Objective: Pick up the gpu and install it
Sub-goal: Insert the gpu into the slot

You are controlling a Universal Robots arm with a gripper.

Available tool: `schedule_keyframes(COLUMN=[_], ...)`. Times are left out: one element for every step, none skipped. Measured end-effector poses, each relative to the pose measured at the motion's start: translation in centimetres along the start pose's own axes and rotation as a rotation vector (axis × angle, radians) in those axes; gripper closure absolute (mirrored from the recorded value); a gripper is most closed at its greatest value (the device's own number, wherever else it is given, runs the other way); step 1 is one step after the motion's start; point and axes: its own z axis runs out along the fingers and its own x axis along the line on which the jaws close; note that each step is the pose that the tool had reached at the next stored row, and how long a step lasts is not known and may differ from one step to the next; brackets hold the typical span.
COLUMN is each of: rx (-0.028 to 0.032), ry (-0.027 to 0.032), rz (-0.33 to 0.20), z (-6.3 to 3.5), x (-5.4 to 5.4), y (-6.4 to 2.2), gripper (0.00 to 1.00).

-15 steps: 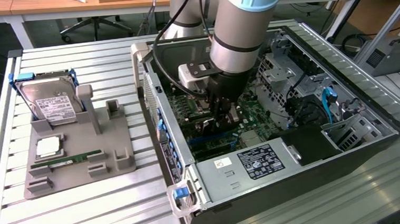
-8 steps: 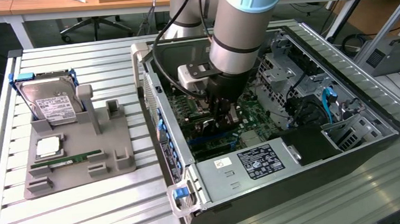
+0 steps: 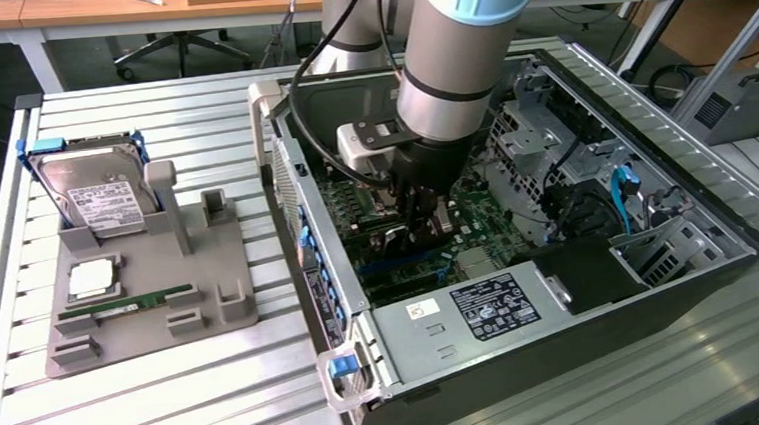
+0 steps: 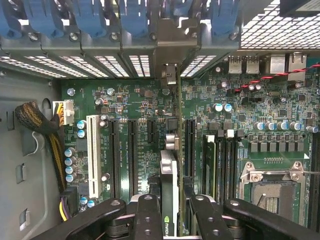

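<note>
Your claw (image 4: 170,222) is clenched on the gpu (image 4: 169,172), holding it on edge inside the computer case (image 3: 655,319), just above the green board (image 4: 125,105). Keep the card upright and parallel to the long black slots (image 4: 132,155). Line its silver end up with the vented rear wall (image 4: 100,62), because any tilt will likely jam it. Seen edge-on, the card looks thin and dark, with a small green logo near the fingers (image 4: 147,215).

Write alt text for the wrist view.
The fingers grip the gpu edge-on over the green motherboard, among its black expansion slots. Blue latches line the case wall beyond.
</note>
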Motion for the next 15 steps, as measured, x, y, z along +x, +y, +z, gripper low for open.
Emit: schedule_keyframes(rx=[0.0,0.0001,0.0001,0.0001,0.0008,0.0009,0.001,0.0011,0.001,0.001,0.0012,0.0016,0.0023,0.003,0.0037], ry=[-0.0001,-0.0002,-0.0002,-0.0001,-0.0001,0.0,0.0,-0.0001,-0.0002,-0.0001,-0.0001,-0.0002,-0.0001,-0.0001,0.0], rz=[0.0,0.0,0.0,0.0,0.0,0.0,0.0,0.0,0.0,0.0,0.0,0.0,0.0,0.0,0.0], z=[0.0,0.01,0.01,0.01,0.05,0.06,0.06,0.07,0.07,0.07,0.07,0.07,0.08,0.1,0.11], x=[0.0,0.0,0.0,0.0,0.0,0.0,0.0,0.0,0.0,0.0,0.0,0.0,0.0,0.0,0.0], y=[0.0,0.0,0.0,0.0,0.01,0.01,0.01,0.01,0.01,0.01,0.01,0.02,0.02,0.02,0.02], gripper=[0.73,0.73,0.73,0.73,0.73,0.73,0.73,0.73,0.73,0.73,0.73,0.73,0.73,0.73,0.73])
